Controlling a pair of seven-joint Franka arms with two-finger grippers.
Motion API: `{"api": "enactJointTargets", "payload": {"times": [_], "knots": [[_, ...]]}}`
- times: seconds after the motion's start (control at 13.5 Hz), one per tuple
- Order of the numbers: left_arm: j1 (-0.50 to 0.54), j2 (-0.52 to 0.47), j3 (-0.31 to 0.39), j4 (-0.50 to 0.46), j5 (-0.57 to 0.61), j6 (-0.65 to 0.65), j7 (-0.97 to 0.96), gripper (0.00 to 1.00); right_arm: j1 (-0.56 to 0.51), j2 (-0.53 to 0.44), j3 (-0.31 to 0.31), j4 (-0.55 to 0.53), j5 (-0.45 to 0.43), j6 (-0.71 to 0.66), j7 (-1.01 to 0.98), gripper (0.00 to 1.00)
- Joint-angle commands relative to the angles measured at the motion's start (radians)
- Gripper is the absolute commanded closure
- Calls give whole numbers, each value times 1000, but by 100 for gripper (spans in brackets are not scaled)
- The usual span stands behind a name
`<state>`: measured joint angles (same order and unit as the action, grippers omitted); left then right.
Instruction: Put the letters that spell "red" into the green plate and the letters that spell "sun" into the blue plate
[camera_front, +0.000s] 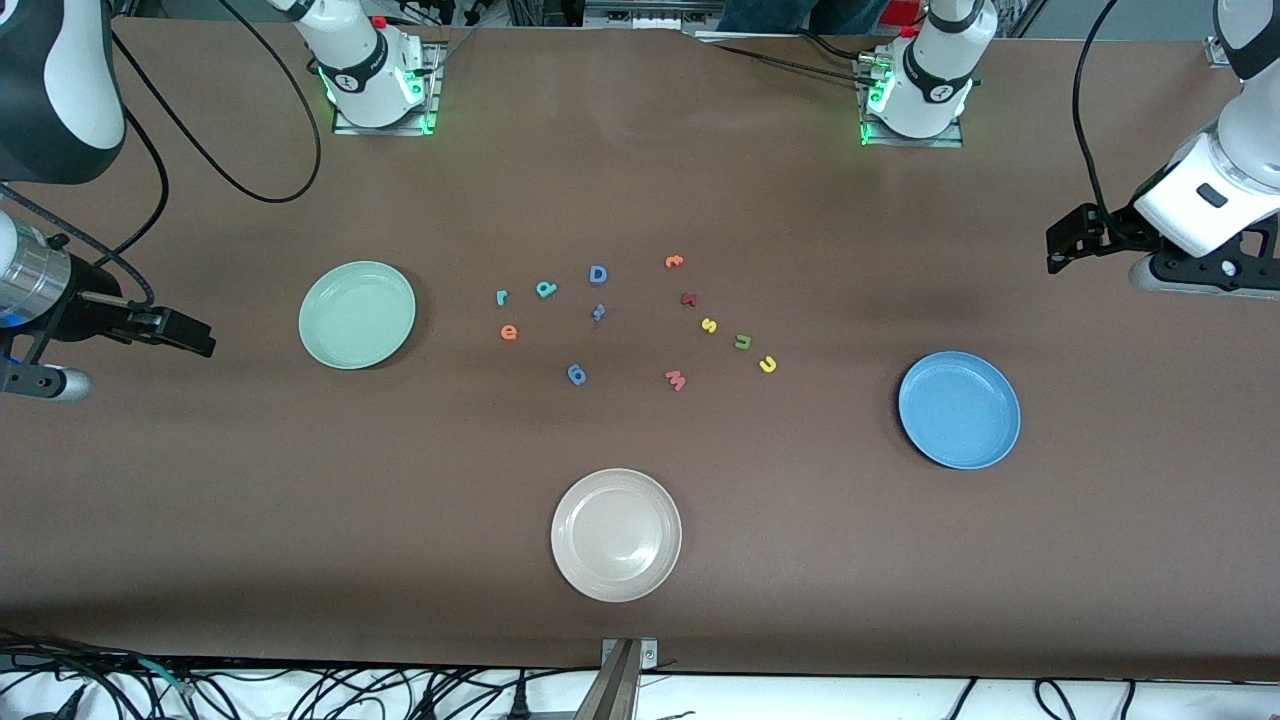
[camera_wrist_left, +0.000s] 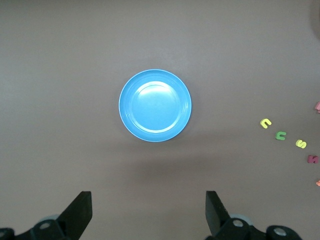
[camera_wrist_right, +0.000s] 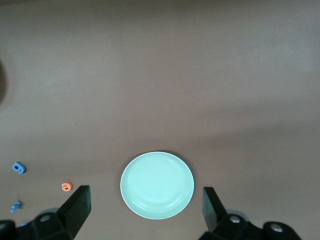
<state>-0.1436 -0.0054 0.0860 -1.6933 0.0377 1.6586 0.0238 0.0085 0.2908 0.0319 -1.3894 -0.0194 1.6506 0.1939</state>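
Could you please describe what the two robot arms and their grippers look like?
Both arms have glossy white shells with black joint bands; green lights glow at their bases, and black cables trail across the table. The left gripper and right gripper are matte black, with wedge-shaped jaws.

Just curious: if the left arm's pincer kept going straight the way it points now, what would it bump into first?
Probably the bare table short of the blue plate; the open left pincer looks tilted downward, though depth is hard to judge.
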Motion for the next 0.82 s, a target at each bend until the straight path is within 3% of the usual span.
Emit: {"api": "enactJointTargets", "payload": {"times": [0.0, 0.74], "knots": [[-1, 1, -2, 4, -7, 6, 4, 0, 11, -12, 8, -19, -7, -15, 36, 1], [-8, 94, -2, 86, -7, 12, 5, 0, 70, 1, 10, -36, 4, -61, 148, 1]]}}
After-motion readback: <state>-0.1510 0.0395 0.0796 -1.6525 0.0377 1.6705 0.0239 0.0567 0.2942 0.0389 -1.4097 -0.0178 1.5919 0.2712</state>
